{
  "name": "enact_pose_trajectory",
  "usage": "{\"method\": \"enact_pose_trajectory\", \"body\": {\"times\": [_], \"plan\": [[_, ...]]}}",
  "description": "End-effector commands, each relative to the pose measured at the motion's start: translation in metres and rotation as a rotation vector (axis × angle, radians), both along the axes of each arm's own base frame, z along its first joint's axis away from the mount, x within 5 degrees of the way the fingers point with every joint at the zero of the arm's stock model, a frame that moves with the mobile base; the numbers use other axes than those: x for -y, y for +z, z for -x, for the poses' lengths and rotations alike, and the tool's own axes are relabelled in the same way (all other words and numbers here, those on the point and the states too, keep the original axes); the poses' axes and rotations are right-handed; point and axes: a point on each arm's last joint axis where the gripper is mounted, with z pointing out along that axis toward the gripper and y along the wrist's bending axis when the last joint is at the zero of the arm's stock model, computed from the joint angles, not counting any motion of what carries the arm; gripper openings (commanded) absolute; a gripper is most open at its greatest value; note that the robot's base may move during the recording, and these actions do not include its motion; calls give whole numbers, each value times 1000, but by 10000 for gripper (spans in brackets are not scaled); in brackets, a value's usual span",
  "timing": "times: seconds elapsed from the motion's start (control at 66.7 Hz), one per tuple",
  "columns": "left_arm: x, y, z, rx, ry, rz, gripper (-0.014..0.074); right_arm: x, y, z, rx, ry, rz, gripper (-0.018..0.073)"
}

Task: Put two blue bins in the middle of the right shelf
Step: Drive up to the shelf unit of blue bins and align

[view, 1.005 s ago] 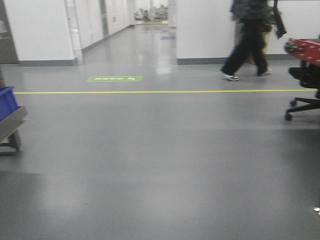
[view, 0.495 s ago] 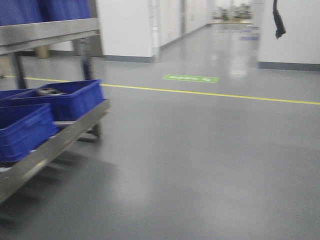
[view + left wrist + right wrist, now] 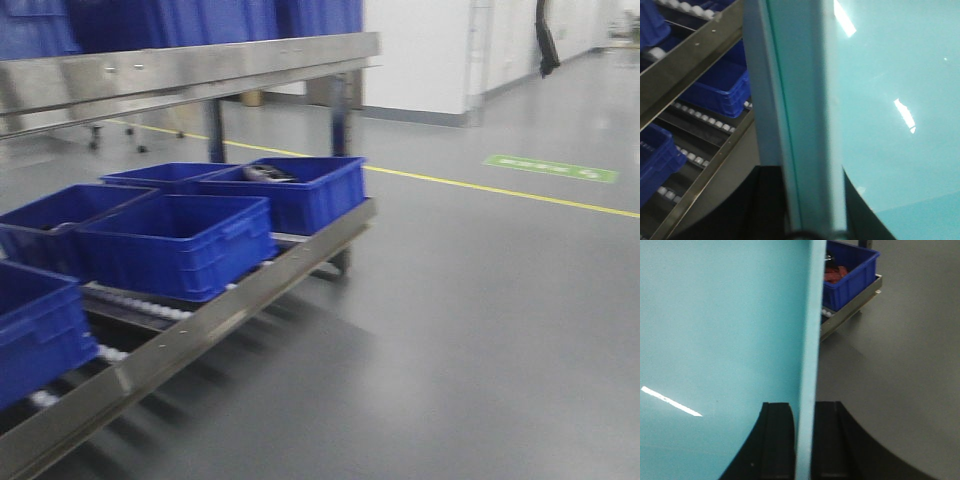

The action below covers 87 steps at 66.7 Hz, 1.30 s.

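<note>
Front view: a steel roller rack [image 3: 250, 290] now fills the left half of the frame. A second ago this view showed mostly open floor, with the rack's edge at far left, and half a second ago the rack was further in at left. I judge the base is swinging left toward it. Four blue bins [image 3: 180, 245] sit on the lower rollers, with part of a fifth cut off at near left. The far one [image 3: 290, 190] holds something dark, too blurred to name. More blue shows above the upper tier [image 3: 200, 65]. A yellow floor line [image 3: 500, 190] and a green floor mark [image 3: 550, 168] lie far right. Left wrist view: a teal panel [image 3: 890, 100] blocks most of the frame, with rack rails and a blue bin [image 3: 720, 90] at left. The left gripper [image 3: 812, 215] is only dark shapes at the bottom, either side of the panel edge, closed on it. Right wrist view: the same teal panel [image 3: 715, 315], and a bin [image 3: 852, 277] with reddish contents sits on the rack's far end. The right gripper [image 3: 804, 440] pinches the panel edge. Judgement: this is the carrying phase, and a teal bin is held by its walls between both grippers. Whether this rack is the source or the target shelf cannot be told.
</note>
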Motion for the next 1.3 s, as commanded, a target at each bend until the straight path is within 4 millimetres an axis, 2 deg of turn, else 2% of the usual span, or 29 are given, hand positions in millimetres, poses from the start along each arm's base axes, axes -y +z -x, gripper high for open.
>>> {"method": "enact_pose_trajectory", "body": {"times": [0.0, 1.29], "plan": [[8, 25, 11, 145, -52, 98, -111, -6, 13, 4, 84, 37, -57, -165], [8, 25, 11, 145, -52, 98, -111, -6, 13, 4, 84, 37, -57, -165]]}}
